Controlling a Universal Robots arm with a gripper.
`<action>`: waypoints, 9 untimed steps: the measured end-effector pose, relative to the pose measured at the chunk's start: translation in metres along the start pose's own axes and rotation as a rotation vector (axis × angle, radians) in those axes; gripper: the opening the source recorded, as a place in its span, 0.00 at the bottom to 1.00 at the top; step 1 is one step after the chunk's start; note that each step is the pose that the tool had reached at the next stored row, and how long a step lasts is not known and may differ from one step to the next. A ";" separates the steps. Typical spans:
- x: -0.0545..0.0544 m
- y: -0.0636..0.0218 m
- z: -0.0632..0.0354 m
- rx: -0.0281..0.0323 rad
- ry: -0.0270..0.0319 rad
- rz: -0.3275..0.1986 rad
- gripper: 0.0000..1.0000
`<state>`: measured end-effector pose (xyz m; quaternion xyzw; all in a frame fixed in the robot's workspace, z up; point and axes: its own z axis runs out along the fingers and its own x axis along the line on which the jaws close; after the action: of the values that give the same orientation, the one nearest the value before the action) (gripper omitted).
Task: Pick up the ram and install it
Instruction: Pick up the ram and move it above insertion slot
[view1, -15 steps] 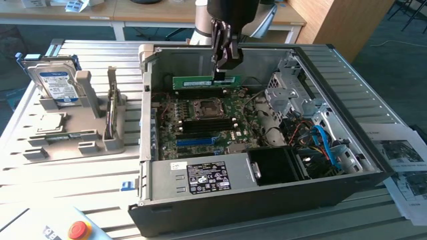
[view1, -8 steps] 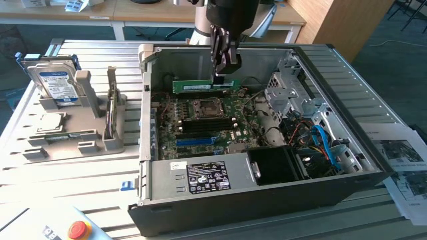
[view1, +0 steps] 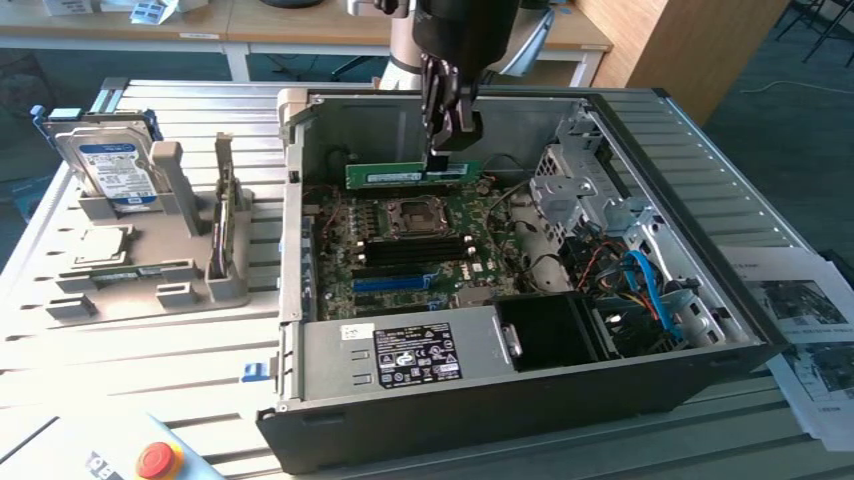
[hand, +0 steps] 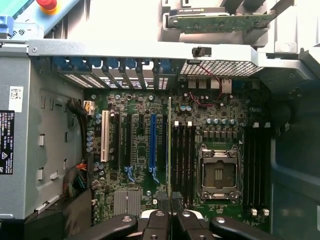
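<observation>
1. Clamping the ram (view1: 400, 175) by its top edge, the gripper (view1: 438, 160) has its black fingers (hand: 159, 220) closed on the stick. It reaches down into the open computer case (view1: 534, 420) from above.
2. The ram is a long, narrow green board with a pale label strip along its face. It hangs level, lengthwise across the case, with the fingers pinching it somewhat off its middle.
3. Seen from the wrist, the ram (hand: 169, 150) is edge-on, a thin greenish line. It runs just beside the row of black memory slots (hand: 184, 160) on the case's motherboard (hand: 225, 115).
4. In the exterior view the stick is raised over the motherboard (view1: 461, 215), toward the case's far wall, above and behind the square processor socket (view1: 407, 215).
5. The power supply (view1: 400, 355), with its dark label, fills the case's near corner. Blue cables (view1: 654, 290) lie in the case's side on the exterior view's right.
6. Outside the case, on the exterior view's left of it, a grey rack (view1: 174, 200) holds an upright hard drive (view1: 114, 170), with a flat silver processor chip (view1: 100, 243) in front of the drive.
7. A red stop button (view1: 160, 460) sits off the case's near corner, and printed sheets (view1: 801, 310) lie on the exterior view's right of the case.
</observation>
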<state>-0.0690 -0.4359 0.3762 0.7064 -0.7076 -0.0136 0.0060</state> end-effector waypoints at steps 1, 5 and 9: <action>0.000 -0.0002 0.0000 0.0001 -0.0001 0.000 0.12; 0.000 -0.0039 0.0000 0.0001 -0.0001 0.000 0.12; 0.000 -0.0059 -0.0001 0.0000 0.0000 0.000 0.12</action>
<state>-0.0632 -0.4359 0.3762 0.7064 -0.7077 -0.0136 0.0060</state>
